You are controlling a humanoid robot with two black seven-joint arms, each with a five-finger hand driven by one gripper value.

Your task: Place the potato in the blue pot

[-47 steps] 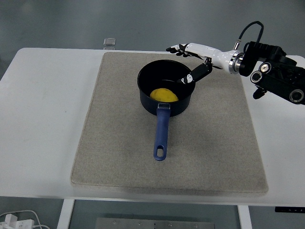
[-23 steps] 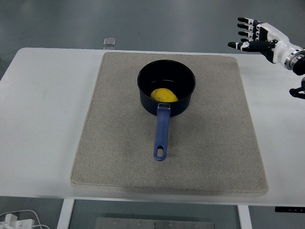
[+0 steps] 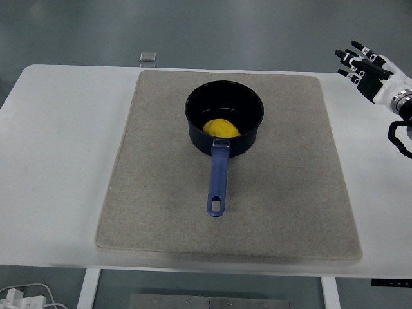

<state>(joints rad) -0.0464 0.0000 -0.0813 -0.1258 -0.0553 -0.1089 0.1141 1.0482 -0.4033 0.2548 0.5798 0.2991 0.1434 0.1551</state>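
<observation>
- Grey floor lies behind a white worktop [image 3: 58, 161], seen from the head view; most of its middle is covered by a beige felt mat [image 3: 283, 193], and a small clear object [image 3: 148, 57] sits at the far edge, too small to identify.
- On the far half of the mat stands the blue pot [image 3: 224, 119], upright, with its blue handle [image 3: 217, 180] pointing toward the near edge.
- Inside the pot lies the yellow potato [image 3: 221, 128], resting on the bottom against the near wall, by the root of the handle; by the look of it the task is done.
- At the picture's right edge, over the far right corner of the worktop and well apart from the pot, the right hand [image 3: 368, 69] is raised with its fingers spread, holding nothing.
- No left arm shows in this view.
- Judging by its look, the potato is small, firm and light, rounded and fairly smooth, so it could roll or slip from a loose hold; a grasp from above, fingers closing across its middle, would suit, and the pot's walls leave little room beside it.
- The pot would likely be heavier and rigid, best taken by the handle.
</observation>
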